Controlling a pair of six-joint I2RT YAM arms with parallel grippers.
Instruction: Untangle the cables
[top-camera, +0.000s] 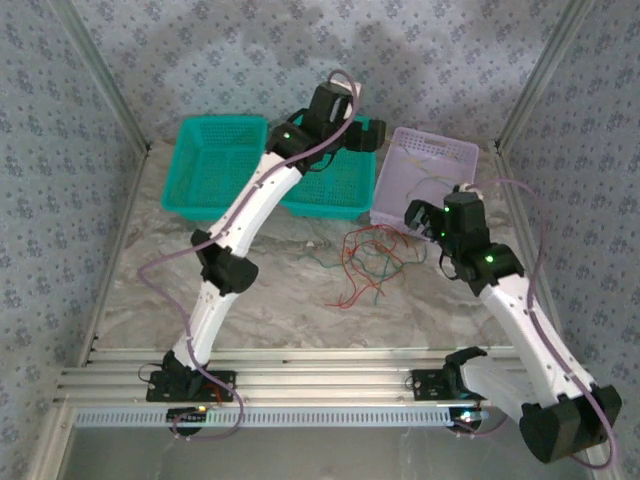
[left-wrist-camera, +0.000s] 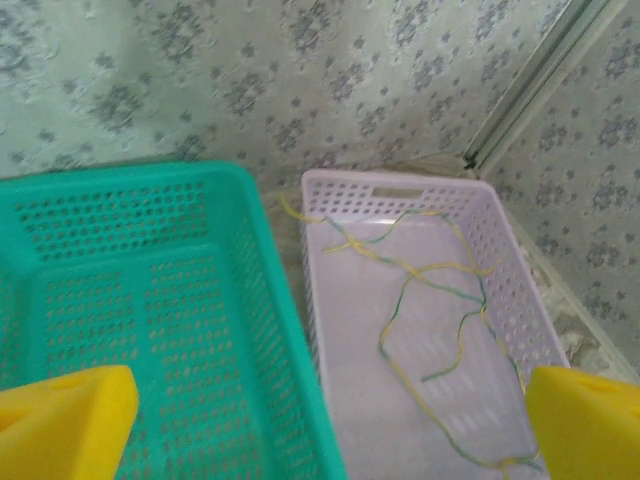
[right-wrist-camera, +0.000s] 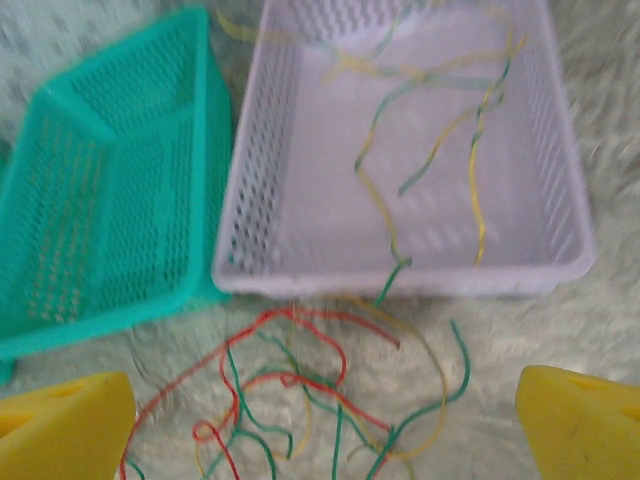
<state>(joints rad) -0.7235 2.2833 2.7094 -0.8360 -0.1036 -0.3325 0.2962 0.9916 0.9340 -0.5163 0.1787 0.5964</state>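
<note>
The right gripper (right-wrist-camera: 325, 425) stands wide, nothing between its yellow pads (right-wrist-camera: 60, 425). In its wrist view it hangs high over the table, near the loose tangle of cables (right-wrist-camera: 290, 400), which sits at the bottom centre of that frame. The spread jaws and high hover look like the set-up for picking one strand out of the knot. Red, green, yellow and orange strands loop over each other there on the marbled table (top-camera: 280, 290), right of centre in the overhead view.

Just beyond the tangle sits the lavender basket (right-wrist-camera: 300, 230). A few yellow and green strands (right-wrist-camera: 420, 130) lie spread inside it, crossing over each other. It probably serves as the drop place for freed cables. One green end trails over its near wall toward the tangle, so a pull could drag it back out.

The left gripper (left-wrist-camera: 325, 430) is also wide and empty. It is raised over the seam between the teal basket (left-wrist-camera: 130, 175) and the lavender one, at the top centre of the overhead view, well apart from the tangle. No cables show in the teal basket.
</note>
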